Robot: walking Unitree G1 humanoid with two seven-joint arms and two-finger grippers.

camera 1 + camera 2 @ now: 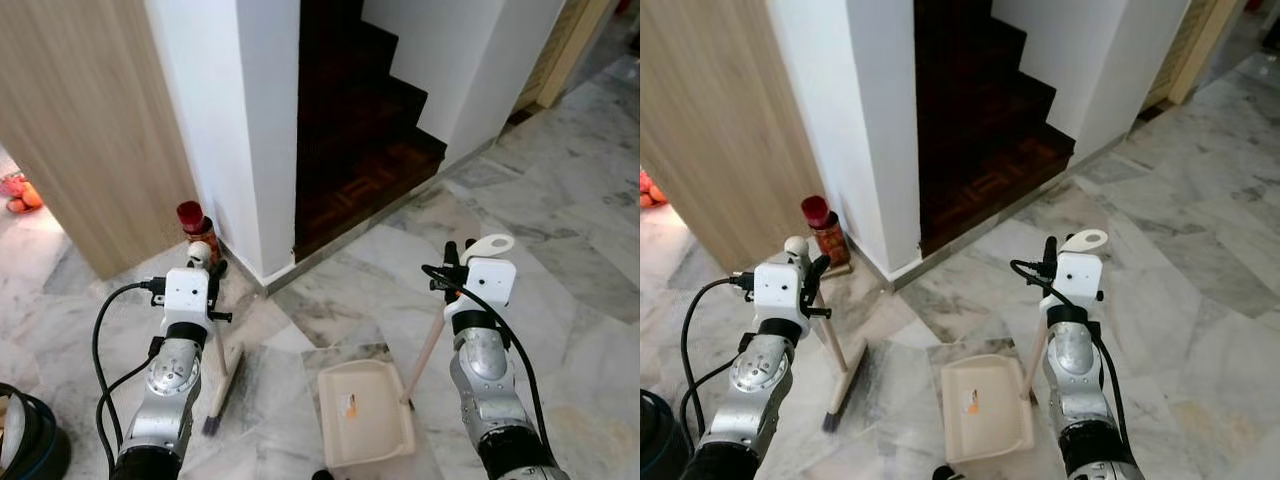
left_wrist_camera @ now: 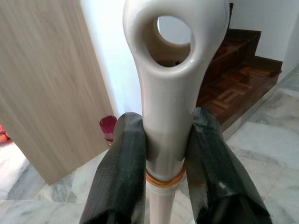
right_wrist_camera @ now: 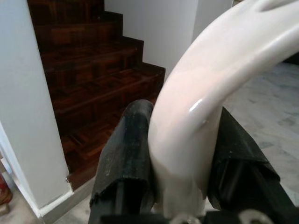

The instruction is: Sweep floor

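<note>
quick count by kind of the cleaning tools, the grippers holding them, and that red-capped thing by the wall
Brooms: 1, the broom, its handle clamped in the left gripper
Dustpans: 1, the cream dustpan, its handle clamped in the right gripper
Grippers: 2
Red-capped bottles: 1, the bottle standing at the foot of the white wall
Total: 5

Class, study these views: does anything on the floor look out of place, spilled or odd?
One thing stands out: a small orange scrap lies inside the cream plastic dustpan, on the marble floor. A red-capped bottle stands against the white wall corner. Nothing looks spilled or damaged.
</note>
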